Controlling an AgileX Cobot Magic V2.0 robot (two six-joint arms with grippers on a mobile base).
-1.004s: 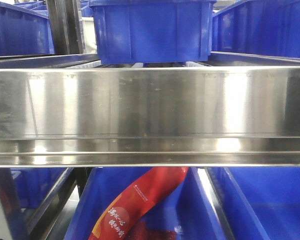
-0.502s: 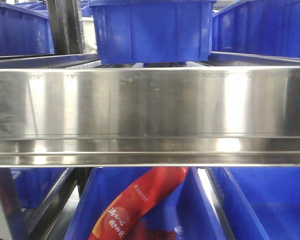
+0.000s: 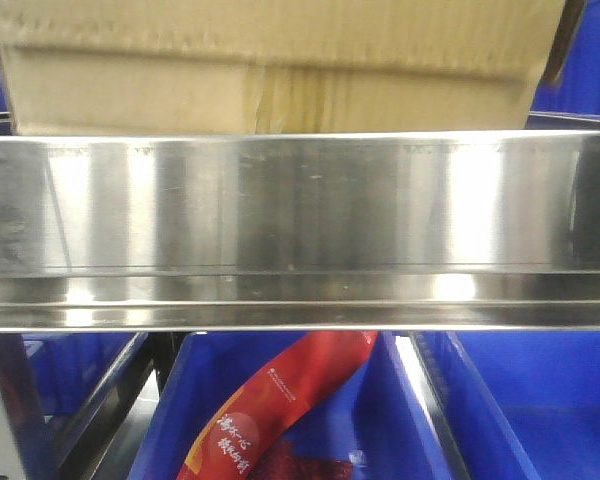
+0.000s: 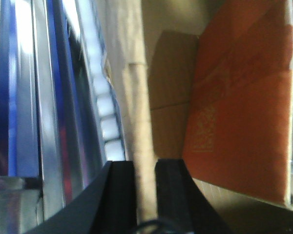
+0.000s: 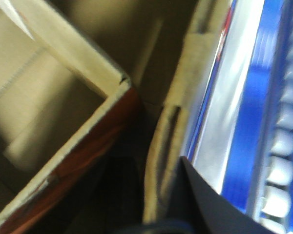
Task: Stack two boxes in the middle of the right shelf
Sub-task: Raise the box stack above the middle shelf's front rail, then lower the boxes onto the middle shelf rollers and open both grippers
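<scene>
A tan cardboard box point(image 3: 280, 70) fills the top of the front view, just above and behind the shelf's shiny steel front rail point(image 3: 300, 200). A tape strip runs down its centre seam. My left gripper point(image 4: 145, 168) is shut on the box's left wall point(image 4: 136, 97), one black finger on each side. My right gripper point(image 5: 158, 190) is shut on the box's right wall point(image 5: 171, 122). Inside the open box lies an orange-sided carton point(image 4: 244, 97), which also shows in the right wrist view point(image 5: 88, 131). Whether the box rests on the shelf is hidden by the rail.
Blue plastic bins point(image 3: 510, 410) stand on the level below, one holding a red packet point(image 3: 270, 410). White rollers point(image 4: 105, 97) run along the shelf beside the box, also on the right point(image 5: 283, 146). A grey perforated upright point(image 3: 0, 420) stands at lower left.
The cardboard box has come into the front view above the rail. It now hides the blue bin that stood there in the earlier frames.
</scene>
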